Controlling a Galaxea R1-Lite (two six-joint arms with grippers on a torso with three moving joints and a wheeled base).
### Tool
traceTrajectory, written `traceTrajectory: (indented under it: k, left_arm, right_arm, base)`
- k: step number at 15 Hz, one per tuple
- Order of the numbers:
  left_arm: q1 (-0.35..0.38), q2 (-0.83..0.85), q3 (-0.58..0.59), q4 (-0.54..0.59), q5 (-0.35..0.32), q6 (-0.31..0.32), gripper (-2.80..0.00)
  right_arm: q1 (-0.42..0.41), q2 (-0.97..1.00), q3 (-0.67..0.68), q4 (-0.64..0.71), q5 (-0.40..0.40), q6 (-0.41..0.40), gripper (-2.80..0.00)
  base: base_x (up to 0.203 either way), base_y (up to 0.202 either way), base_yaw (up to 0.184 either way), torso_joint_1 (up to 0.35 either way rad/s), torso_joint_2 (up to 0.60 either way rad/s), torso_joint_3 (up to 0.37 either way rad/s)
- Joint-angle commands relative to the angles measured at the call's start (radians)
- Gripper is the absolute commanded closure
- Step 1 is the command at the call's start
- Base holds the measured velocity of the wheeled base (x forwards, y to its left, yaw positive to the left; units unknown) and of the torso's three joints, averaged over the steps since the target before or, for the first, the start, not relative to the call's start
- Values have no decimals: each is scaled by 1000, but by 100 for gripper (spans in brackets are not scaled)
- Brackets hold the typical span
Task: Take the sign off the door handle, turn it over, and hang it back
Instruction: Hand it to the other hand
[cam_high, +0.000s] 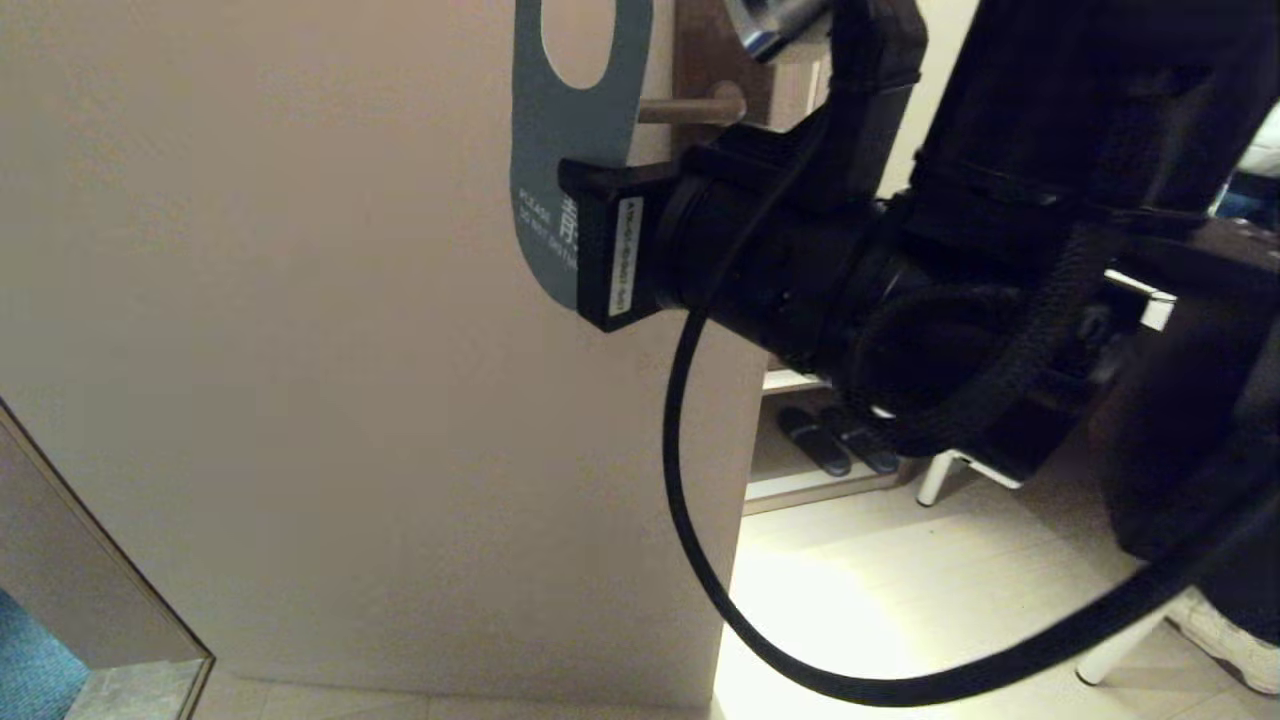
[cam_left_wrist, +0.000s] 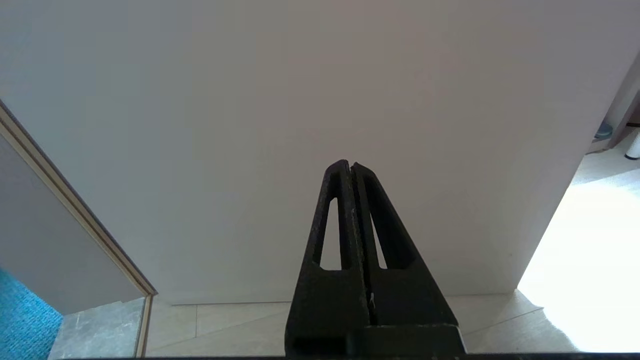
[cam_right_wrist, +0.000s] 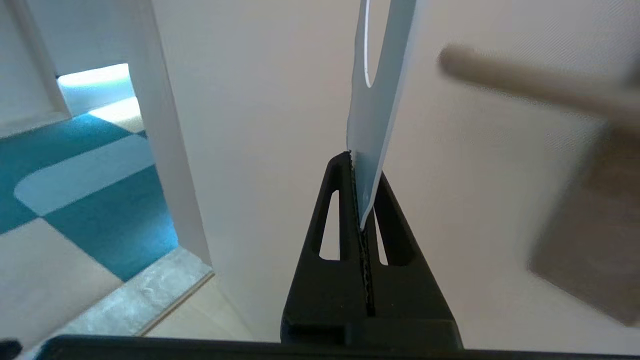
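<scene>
My right gripper (cam_high: 585, 215) is shut on the lower end of the sign (cam_high: 565, 120) and holds it upright against the door. The sign's blue-grey "PLEASE DO NOT DISTURB" face is toward the head camera, and its round hole is at the top. The sign is off the door handle (cam_high: 695, 108) and sits just beside the lever's free end. In the right wrist view the sign (cam_right_wrist: 380, 100) stands edge-on in my right gripper (cam_right_wrist: 362, 167), apart from the door handle (cam_right_wrist: 525, 82). My left gripper (cam_left_wrist: 351, 167) is shut and empty, low before the door.
The beige door (cam_high: 330, 350) fills the left; its edge is at the right. The brown backplate (cam_high: 715, 45) is behind the lever. Dark slippers (cam_high: 835, 440) lie on a low shelf beyond. A black cable (cam_high: 690, 520) loops under my right arm. A framed panel (cam_high: 90, 590) stands at lower left.
</scene>
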Motion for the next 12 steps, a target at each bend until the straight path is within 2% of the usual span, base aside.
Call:
traceTrajectory:
  k: [1, 4, 7, 9, 12]
  left_arm:
    - [0, 0, 0, 0, 0, 1, 0]
    - [0, 0, 0, 0, 0, 1, 0]
    - [0, 0, 0, 0, 0, 1, 0]
    - [0, 0, 0, 0, 0, 1, 0]
    - [0, 0, 0, 0, 0, 1, 0]
  right_arm:
    - [3, -98, 43, 15, 1, -21, 0]
    - [-24, -204, 61, 167, 48, -25, 0]
    - [-141, -280, 64, 338, 83, -66, 0]
    - [-187, -308, 62, 372, 86, -86, 0]
    - [-187, -339, 88, 372, 121, -92, 0]
  base:
    - [0, 0, 0, 0, 0, 0]
    - [0, 0, 0, 0, 0, 0]
    - [0, 0, 0, 0, 0, 0]
    - [0, 0, 0, 0, 0, 0]
    - [0, 0, 0, 0, 0, 0]
